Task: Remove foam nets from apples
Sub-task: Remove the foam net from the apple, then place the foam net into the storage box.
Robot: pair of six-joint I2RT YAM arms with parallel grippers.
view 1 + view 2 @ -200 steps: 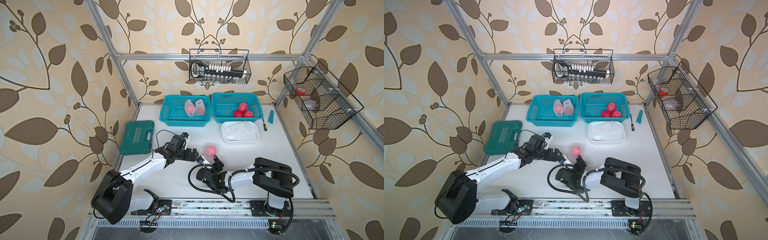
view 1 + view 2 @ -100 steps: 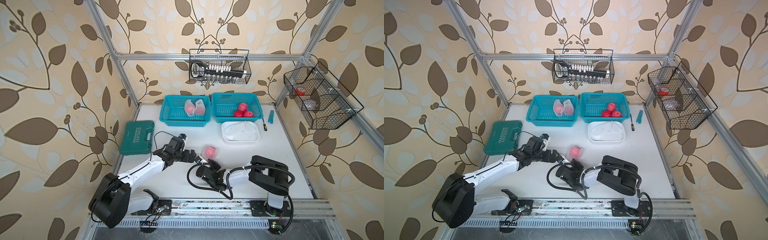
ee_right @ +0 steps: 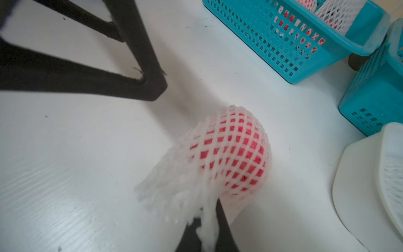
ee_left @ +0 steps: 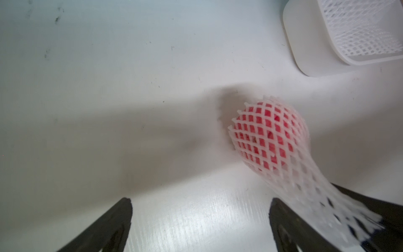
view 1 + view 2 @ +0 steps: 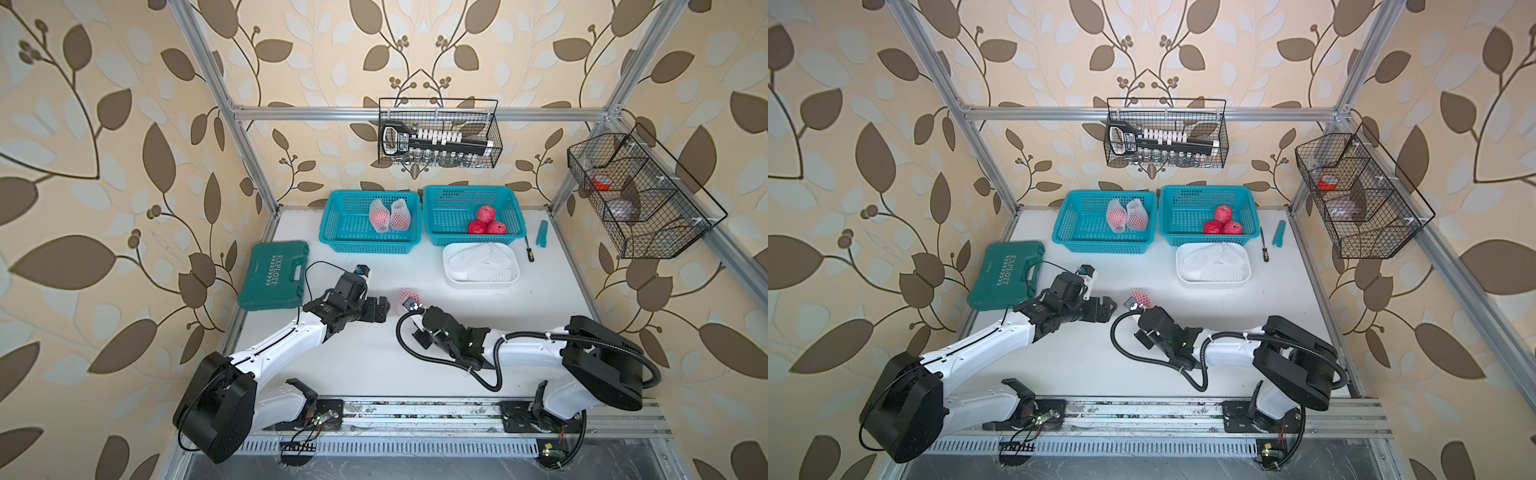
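Right pincer (image 3: 207, 236): clamped shut on the loose tail of the foam net (image 3: 172, 187), at lower centre in both top views.
Left pincer (image 4: 199, 203): jaws wide and empty, just beside the fruit, tips facing it.
Apple (image 3: 235, 157): inside the net, resting on the table (image 5: 365, 365) just ahead of my right pincer.
Step in hand: stripping this net off, as I judge it.
Doing it well: I'd close my left pincer on the apple to pin it, then draw the tail straight back and low. A jerk would likely roll the fruit or tear the foam.
Beyond: two netted apples (image 5: 388, 214) in the left basket (image 5: 353, 245), three bare apples (image 5: 486, 222) in the right basket (image 5: 457, 239), empty nets (image 5: 482, 259) in the white tray (image 5: 451, 279).
Writing: the green case (image 5: 272, 274) at centre left reads "EXPLOIT".
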